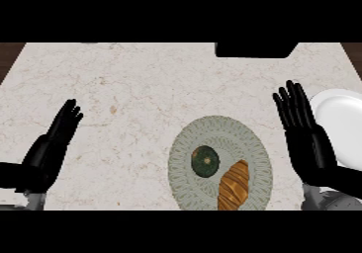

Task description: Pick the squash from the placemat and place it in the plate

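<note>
The table [133,84] is pale marble with faint brown veining, and dark wood shows past its far corners on both sides. A black block [255,49] sits at the table's far edge. Taking the round patterned placemat [185,148] as the landmark: it lies near the table's near edge, a little right of the middle. On it rest the dark green squash [205,161], left of the placemat's centre, and a brown, grainy oblong thing [234,185] just right of the squash at the placemat's near side. The white plate [348,126] lies right of the placemat, partly cut by the view's edge. The right hand [304,133] stands between placemat and plate, fingers straight and up, holding nothing, apart from the squash. The left hand [56,141] rests well left of the placemat, fingers straight, also holding nothing.
</note>
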